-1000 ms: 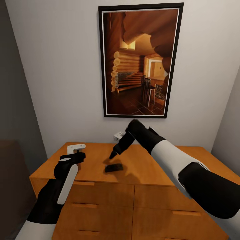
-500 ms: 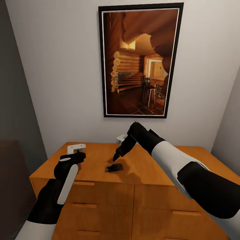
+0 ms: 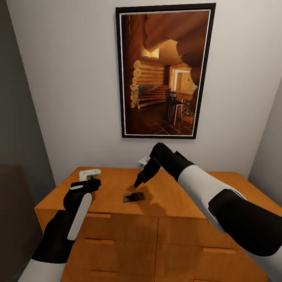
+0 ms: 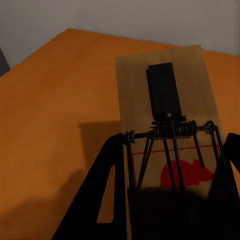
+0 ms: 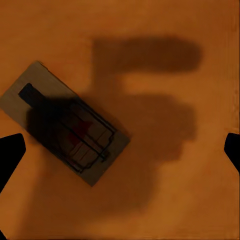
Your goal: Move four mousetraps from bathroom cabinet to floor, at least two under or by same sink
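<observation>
Step in hand: collecting mousetraps off wooden cabinet top.

Your left gripper pinches one mousetrap by its spring end, held over cabinet's left rear corner; trap juts forward, red mouse print visible.

Second mousetrap lies flat mid-cabinet, in front of framed picture.

Your right gripper hangs above it, offset, fingers spread wide, holding nothing.

Next, by my read: centre right gripper over that trap, turn wrist to suit its diagonal lie, descend, close across board.
</observation>
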`<state>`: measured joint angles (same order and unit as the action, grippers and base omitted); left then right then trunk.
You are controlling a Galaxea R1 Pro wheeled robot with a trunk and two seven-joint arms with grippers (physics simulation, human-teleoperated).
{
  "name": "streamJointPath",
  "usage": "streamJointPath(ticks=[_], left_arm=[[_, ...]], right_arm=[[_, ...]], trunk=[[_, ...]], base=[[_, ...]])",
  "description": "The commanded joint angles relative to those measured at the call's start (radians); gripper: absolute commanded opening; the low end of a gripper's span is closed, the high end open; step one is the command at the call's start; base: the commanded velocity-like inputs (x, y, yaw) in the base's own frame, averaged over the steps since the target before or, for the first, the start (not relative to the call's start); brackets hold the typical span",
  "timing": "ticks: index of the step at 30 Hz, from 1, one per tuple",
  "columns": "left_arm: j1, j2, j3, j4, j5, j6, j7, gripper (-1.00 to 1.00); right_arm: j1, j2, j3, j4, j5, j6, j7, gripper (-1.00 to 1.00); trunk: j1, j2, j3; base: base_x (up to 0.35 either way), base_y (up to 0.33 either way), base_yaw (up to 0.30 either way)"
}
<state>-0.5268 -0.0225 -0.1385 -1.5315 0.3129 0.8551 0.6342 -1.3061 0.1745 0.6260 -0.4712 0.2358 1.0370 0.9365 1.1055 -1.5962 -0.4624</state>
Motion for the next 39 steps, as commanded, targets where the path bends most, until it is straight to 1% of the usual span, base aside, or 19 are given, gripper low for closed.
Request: streamJointPath(ticks=[1,4,10,19,28,39], left_arm=[[-0.001,0.000,-0.001,-0.001,0.009,0.003,0.012,-1.00],[-0.001,0.000,-0.001,-0.001,0.009,0.002,0.012,-1.00],[-0.001,0.000,-0.001,0.000,0.009,0.002,0.012,-1.00],[-0.001,0.000,-0.001,0.000,0.009,0.002,0.012,-1.00],[-0.001,0.000,0.000,0.001,0.009,0.002,0.012,-1.00],[-0.001,0.001,0.001,0.001,0.009,0.002,0.012,-1.00]], right_arm=[[-0.003,0.000,0.001,-0.001,0.010,0.010,0.001,1.00],[-0.015,0.000,0.000,-0.001,0.009,0.010,-0.022,1.00],[-0.023,0.000,-0.001,-0.001,0.011,0.010,-0.032,1.00],[-0.025,0.000,-0.002,-0.004,0.004,0.010,-0.025,1.00],[-0.025,0.000,-0.001,-0.047,0.001,0.010,-0.013,1.00],[-0.024,0.000,0.004,-0.089,0.000,0.010,0.066,1.00]], trunk=[[0.000,-0.001,-0.001],[0.000,-0.001,-0.001],[0.000,-0.001,-0.001],[0.000,-0.001,-0.001],[0.000,-0.001,-0.001],[0.000,-0.001,-0.001]], base=[[0.000,0.000,0.000],[0.000,0.000,0.000],[0.000,0.000,0.000],[0.000,0.000,0.000],[0.000,0.000,0.000],[0.000,0.000,0.000]])
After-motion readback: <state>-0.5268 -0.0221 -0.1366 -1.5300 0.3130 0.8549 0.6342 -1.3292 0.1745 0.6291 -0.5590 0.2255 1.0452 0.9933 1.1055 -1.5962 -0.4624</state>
